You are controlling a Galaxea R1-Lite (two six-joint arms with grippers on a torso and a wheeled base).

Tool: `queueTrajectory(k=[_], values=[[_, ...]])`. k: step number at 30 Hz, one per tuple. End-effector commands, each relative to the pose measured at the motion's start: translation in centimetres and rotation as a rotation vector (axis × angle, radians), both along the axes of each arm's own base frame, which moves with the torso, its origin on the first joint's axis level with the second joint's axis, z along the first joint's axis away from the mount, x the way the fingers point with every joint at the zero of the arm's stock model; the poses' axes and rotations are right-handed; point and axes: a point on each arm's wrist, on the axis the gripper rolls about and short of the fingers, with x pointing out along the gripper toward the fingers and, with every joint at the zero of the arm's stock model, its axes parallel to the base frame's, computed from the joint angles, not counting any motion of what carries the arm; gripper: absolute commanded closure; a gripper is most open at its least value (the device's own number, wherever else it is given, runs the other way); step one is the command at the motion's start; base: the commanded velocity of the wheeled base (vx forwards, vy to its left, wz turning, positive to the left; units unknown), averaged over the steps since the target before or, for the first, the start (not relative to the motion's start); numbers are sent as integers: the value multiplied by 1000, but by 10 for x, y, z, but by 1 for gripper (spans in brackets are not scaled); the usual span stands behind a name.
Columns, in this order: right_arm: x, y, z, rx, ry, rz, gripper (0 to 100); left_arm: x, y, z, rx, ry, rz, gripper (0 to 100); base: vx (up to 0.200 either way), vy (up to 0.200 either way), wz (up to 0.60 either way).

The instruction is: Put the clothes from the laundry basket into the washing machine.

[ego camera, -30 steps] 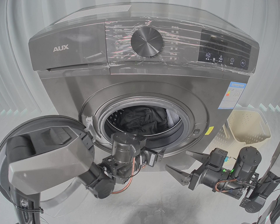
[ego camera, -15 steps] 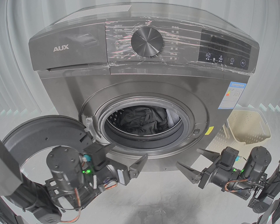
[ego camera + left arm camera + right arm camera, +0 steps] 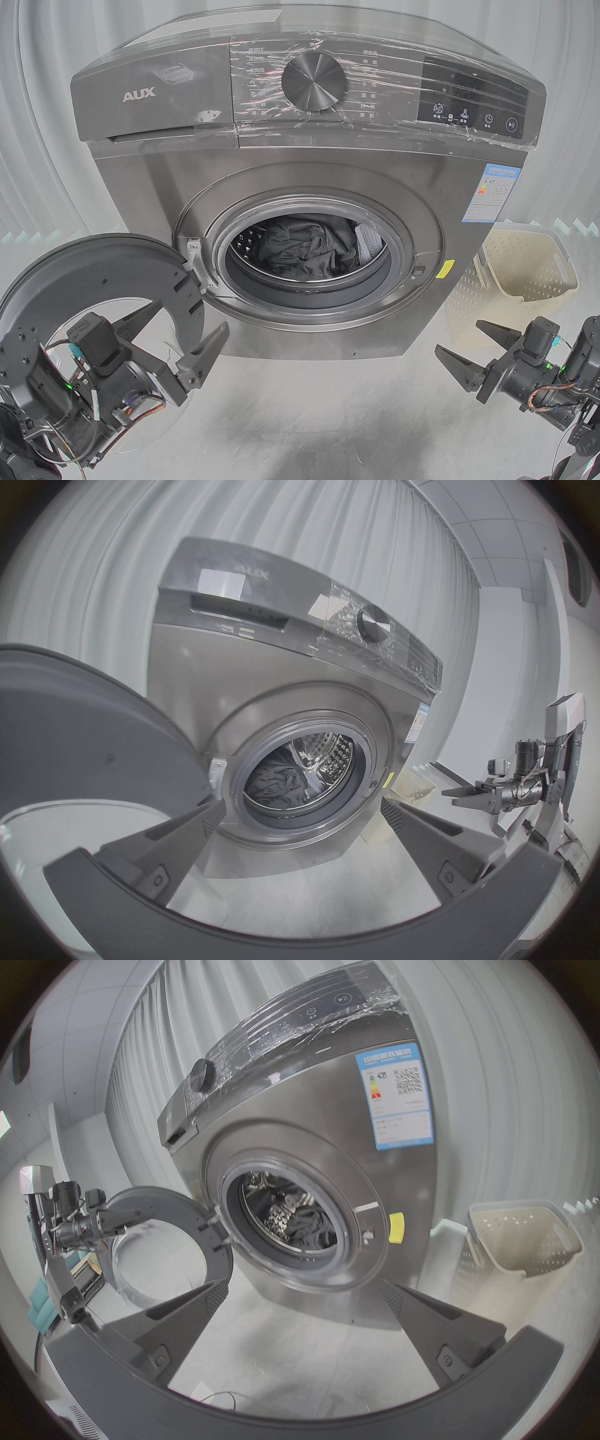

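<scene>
clothes [image 3: 306, 247] heaped dark well inside washing machine [image 3: 312, 156] | laundry basket [image 3: 531, 275] beside its right flank | left gripper [image 3: 186, 317] by its open door [image 3: 94, 269], right gripper [image 3: 460, 337] before its right corner, both fingers apart, empty | likely done: check no cloth hangs out before closing

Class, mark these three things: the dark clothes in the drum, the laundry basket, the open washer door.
dark clothes [image 3: 303, 247], head view, middle of the bundle in the drum.
laundry basket [image 3: 467, 304], head view, its perforated side wall.
washer door [image 3: 94, 265], head view, upper grey frame.
</scene>
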Motion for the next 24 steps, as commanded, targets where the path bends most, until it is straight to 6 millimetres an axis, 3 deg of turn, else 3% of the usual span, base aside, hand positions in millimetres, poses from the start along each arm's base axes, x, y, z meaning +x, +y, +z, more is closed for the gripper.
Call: queueTrajectory(k=[1,9,16,24], values=[[-20,-20,11,7,-25,-34,0,-14,26,7,-7,-50,60,0,-200,0,0],[-53,-43,10,-34,45,-70,0,-39,51,2,-1,-33,100,0,-200,0,0],[-84,-72,5,-26,47,-184,0,-67,81,-4,27,4,174,0,0,0,0],[-131,-96,-9,-1,-66,-319,0,-111,114,-36,59,124,347,0,0,0,0]])
